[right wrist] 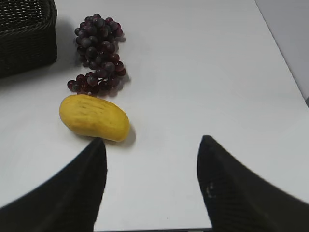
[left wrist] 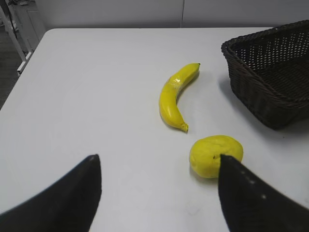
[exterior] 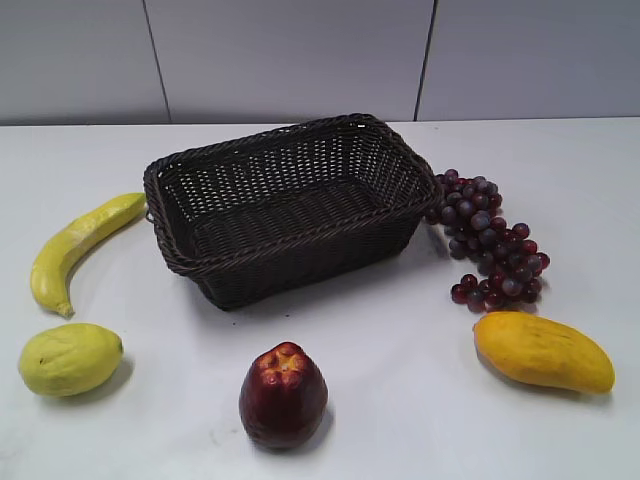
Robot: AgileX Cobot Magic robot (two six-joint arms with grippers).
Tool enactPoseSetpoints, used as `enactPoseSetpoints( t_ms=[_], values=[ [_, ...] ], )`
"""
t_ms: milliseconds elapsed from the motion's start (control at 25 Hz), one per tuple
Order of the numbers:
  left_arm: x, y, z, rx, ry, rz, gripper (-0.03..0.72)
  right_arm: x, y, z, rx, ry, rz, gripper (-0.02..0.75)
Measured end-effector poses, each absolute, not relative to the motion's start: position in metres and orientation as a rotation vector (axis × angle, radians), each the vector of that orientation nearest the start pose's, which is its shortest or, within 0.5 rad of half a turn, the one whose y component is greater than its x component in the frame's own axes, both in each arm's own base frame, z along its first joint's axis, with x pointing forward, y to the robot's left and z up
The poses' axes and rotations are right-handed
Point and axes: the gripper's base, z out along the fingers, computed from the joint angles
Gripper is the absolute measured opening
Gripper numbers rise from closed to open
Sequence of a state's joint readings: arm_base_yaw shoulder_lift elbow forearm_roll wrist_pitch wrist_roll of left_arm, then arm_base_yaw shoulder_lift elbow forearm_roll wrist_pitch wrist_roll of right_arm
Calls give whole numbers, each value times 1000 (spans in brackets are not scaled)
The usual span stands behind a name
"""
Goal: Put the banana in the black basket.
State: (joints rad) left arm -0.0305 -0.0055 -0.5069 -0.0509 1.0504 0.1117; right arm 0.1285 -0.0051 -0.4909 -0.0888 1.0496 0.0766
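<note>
Largest first: black basket (exterior: 290,205), woven, sloping-sided, empty, standing mid-table toward the back wall. Right of it and touching its corner, a bunch of dark grapes (exterior: 490,240); nearer the front, an orange-yellow mango (exterior: 543,351). Banana (exterior: 78,245) lying flat on the white table (exterior: 400,400) just left of the basket, apart from its wall, curved, one tapered end toward the rim, the other toward the lemon (exterior: 70,358) near the front. Dark red apple (exterior: 283,393) out front, centre. Left gripper (left wrist: 159,193) spread wide and empty, hanging short of the banana with the lemon by its right finger; right gripper (right wrist: 152,183) likewise parted, holding nothing, near the mango. Probably light and stiff, with a smooth, glossy skin apt to slip; best pinched across the thick middle of the curve, square to its length, not at the thin ends where rolling or pivoting looks likely.
</note>
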Motion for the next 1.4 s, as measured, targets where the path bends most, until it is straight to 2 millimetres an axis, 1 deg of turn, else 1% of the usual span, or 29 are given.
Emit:
enactPoseSetpoints(
  t_ms=[520, 600, 680, 800, 880, 1000, 1160, 1240, 1400],
  values=[
    [-6, -4, 280, 146, 2017, -9, 557, -3, -8, 276, -50, 2034, 23, 482],
    [-3, -4, 281, 147, 2034, -10, 557, -3, -8, 276, -50, 2034, 23, 482],
    [4, -4, 286, 145, 2039, -11, 557, -3, -8, 276, -50, 2034, 23, 482],
    [22, -4, 299, 137, 2009, -10, 557, -3, -8, 276, -50, 2034, 23, 482],
    [38, -5, 304, 132, 1993, -8, 560, -3, -8, 276, -50, 2034, 23, 482],
    [66, -5, 309, 123, 1986, -6, 597, -3, -8, 276, -50, 2034, 23, 482],
    [104, -6, 305, 118, 2030, -5, 657, -3, -8, 276, -50, 2034, 23, 482],
    [122, -6, 300, 115, 2058, -4, 664, -3, -8, 276, -50, 2034, 23, 482],
    [158, -7, 284, 116, 2154, -3, 668, -3, -8, 276, -50, 2034, 23, 482]
  ],
)
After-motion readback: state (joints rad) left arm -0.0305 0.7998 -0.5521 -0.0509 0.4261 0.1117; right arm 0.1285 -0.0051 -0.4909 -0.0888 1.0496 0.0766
